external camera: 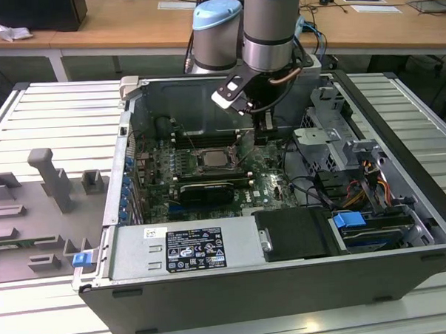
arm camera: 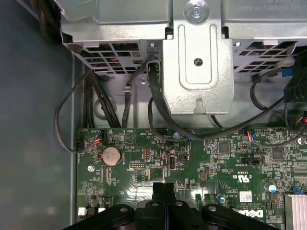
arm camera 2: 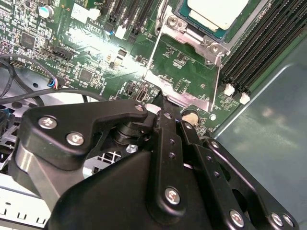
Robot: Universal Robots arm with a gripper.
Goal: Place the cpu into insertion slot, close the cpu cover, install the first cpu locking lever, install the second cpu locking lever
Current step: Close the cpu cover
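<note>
The cpu [arm camera 2: 213, 10] sits in the insertion slot [arm camera 2: 177, 28] on the green motherboard [arm camera 2: 96, 52], and the cpu cover [arm camera 2: 184, 99] is swung up open beside it. The end effector [arm camera 2: 162, 103] is clenched, its fingertips pressed together right at the cover's free edge. All this is inside the open computer case [external camera: 214, 300] on the slatted counter [external camera: 50, 115].

Matt black end effector [arm camera: 164, 189]; satin pale-metal cpu [arm camera 2: 216, 12]; glossy green circuit board [arm camera: 211, 163]; bare grey sheet-metal bracket [arm camera: 196, 81]; ribbed metal counter [external camera: 58, 115].
</note>
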